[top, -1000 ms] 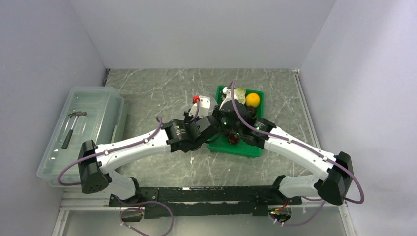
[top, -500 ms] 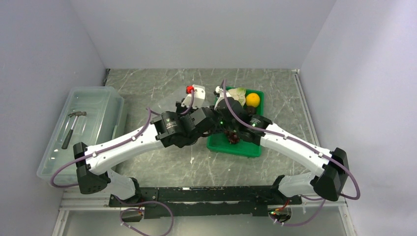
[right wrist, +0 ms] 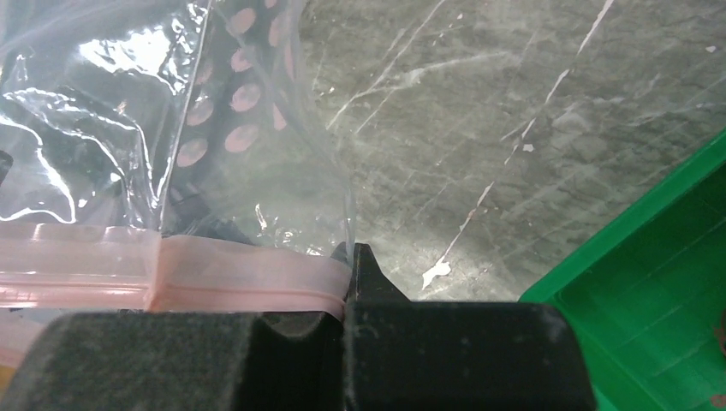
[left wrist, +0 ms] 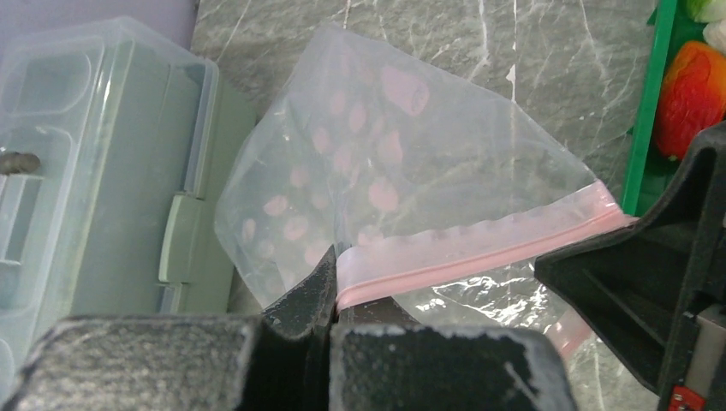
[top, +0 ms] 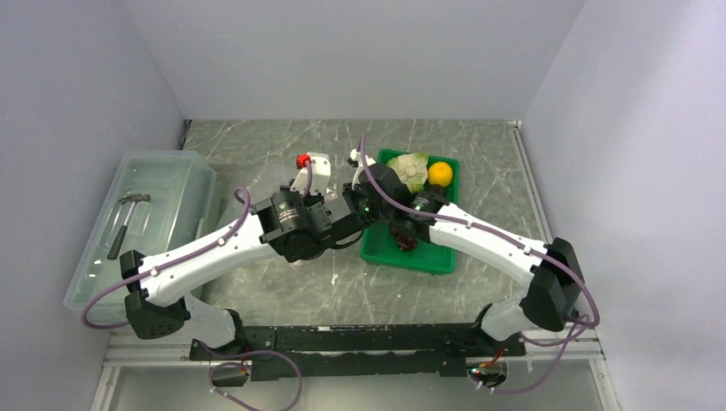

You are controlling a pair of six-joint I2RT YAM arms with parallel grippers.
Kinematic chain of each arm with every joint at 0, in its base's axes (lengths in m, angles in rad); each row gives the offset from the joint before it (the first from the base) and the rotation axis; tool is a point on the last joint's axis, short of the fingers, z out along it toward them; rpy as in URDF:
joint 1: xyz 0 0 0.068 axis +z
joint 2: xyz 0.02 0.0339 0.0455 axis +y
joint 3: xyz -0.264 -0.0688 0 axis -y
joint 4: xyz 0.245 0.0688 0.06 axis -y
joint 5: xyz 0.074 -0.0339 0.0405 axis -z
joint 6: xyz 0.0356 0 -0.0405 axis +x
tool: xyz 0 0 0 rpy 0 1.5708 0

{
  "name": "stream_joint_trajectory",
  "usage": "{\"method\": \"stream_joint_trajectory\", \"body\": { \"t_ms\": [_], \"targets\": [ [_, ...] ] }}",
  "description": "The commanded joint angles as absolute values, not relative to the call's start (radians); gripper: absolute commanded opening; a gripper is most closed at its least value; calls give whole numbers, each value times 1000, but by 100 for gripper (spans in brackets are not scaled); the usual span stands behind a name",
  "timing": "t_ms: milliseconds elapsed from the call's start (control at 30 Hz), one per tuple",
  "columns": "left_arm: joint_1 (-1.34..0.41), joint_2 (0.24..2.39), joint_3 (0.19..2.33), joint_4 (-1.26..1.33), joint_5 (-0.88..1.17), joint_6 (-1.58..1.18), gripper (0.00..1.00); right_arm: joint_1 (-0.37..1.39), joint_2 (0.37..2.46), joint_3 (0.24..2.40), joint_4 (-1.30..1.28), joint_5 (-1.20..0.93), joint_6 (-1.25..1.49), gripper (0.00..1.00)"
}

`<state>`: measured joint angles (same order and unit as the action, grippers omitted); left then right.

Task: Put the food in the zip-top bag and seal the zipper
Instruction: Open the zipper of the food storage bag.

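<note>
The left claw (left wrist: 332, 287) pinches one end of the zipper (left wrist: 479, 248), and the right claw (right wrist: 347, 272) is pressed onto the other end. The zip-top bag (left wrist: 385, 171) is stretched between them. Just right of the right claw, the green tray (top: 428, 259) holds the grape bunch (top: 404, 240), orange-yellow fruit (top: 440, 173) and leafy vegetable (top: 413, 164). Left of the left claw stands a plastic bin (top: 175, 184) holding a hammer (top: 127, 218).
</note>
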<state>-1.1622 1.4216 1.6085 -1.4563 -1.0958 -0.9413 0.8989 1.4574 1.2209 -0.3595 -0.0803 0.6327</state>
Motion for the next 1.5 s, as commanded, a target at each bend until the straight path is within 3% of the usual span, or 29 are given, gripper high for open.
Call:
{"method": "stream_joint_trajectory", "body": {
  "t_ms": [0,467,733,1000,1100,1167,1467],
  "targets": [
    [-1164,1363,1617,-1680,-1174,-1110,0,871,1485,1224,-386,-59,614,0],
    [-1163,1302,1579,-1614,-1189,-1104,0,859,1439,1044,-343,-50,647,0],
    [-1162,1313,1580,-1659,-1203,-1165,0,857,1398,999,-360,-12,645,0],
    [-1154,1339,1522,-1534,-1186,-1089,0,857,1341,1004,-356,-38,649,0],
    [-1145,1368,1517,-1520,-1182,-1083,0,857,1322,1032,-372,-34,641,7],
    [-1142,1390,1517,-1523,-1183,-1088,0,857,1314,1053,-386,-30,634,19],
    [-1132,1443,1525,-1490,-1188,-1061,0,857,1263,1091,-432,-3,608,49]
  ]
}}
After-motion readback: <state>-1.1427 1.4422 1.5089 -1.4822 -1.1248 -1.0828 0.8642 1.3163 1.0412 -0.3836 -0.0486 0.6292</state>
